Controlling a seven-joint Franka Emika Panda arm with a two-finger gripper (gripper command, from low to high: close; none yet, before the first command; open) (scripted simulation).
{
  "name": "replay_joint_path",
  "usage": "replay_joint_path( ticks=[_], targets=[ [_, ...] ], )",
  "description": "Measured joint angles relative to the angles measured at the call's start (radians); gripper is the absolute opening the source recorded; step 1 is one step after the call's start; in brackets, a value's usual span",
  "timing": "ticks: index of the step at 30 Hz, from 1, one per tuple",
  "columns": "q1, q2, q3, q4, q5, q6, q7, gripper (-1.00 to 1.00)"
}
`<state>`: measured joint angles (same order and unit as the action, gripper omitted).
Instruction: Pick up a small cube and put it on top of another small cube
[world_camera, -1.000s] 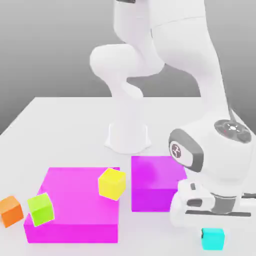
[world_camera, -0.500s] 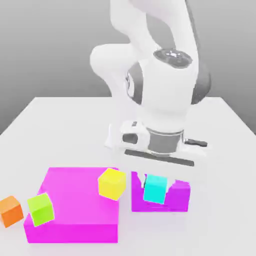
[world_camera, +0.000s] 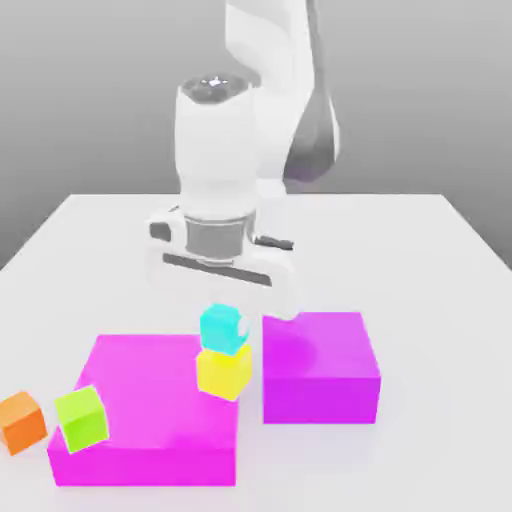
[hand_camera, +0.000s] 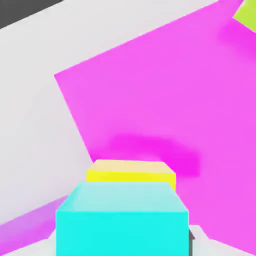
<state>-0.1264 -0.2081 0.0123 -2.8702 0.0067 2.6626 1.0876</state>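
1. Pale, plain ground (world_camera: 400, 250) spreads beneath the low magenta block (world_camera: 150, 400) and the taller purple block (world_camera: 318, 395), under a grey background (world_camera: 100, 100).
2. Near one edge of the magenta block's top sits the yellow cube (world_camera: 224, 371), the base for the stack; its seat looks a little askew to the exterior view's lines.
3. Directly above it is the cyan cube (world_camera: 220, 329), apparently touching, and kept close to level, presumably so that its underside meets the yellow top squarely.
4. Over both hangs the gripper (world_camera: 223, 326), pointing down, which lets it lower and free the cube without pushing sideways. Whether it grips the cyan cube or has let go, I cannot tell.
5. Stacking looks almost done; a straight lift away seems the right finish, since a sideways brush could topple the pair.
6. Well apart, the lime-green cube (world_camera: 82, 419) and orange cube (world_camera: 20, 423) play no part.
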Motion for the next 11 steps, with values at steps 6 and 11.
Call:
replay_joint_path(
  ticks=[6,11],
  targets=[
    [-0.001,-0.004,0.001,0.000,-0.001,-0.004,0.001,1.00],
    [0.000,-0.162,0.000,0.031,0.000,-0.193,0.000,1.00]
  ],
)
